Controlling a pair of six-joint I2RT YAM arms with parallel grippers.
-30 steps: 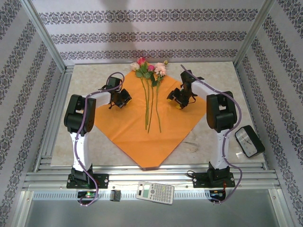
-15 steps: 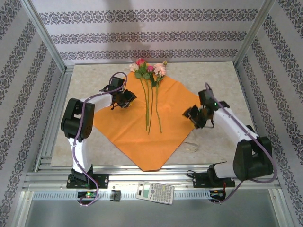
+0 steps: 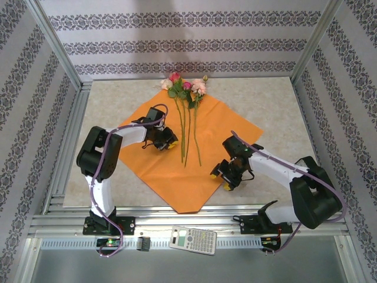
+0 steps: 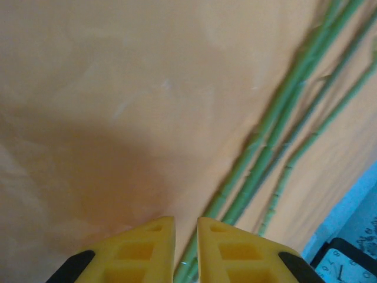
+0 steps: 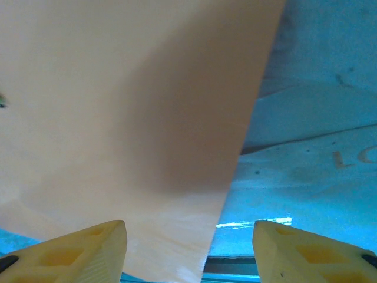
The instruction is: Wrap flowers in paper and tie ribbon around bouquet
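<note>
Overhead, the orange paper lies flat as a diamond mid-table, one corner toward the near edge. The roses lie along its middle, heads past the paper's far corner, stem ends near its centre.

Left gripper sits low over the paper's left half, just beside the stems. Its wrist camera adds what the top view can't: yellow fingertips all but closed with a sliver of gap, gripping nothing, green stems running just to their right.

Right gripper is at the paper's near-right edge. From its wrist I see the fingers spread wide and released, the paper's edge passing under the gap between them, bare table on the other side. I can't tell whether they touch the paper.

Calculator rests on the near rail.
</note>
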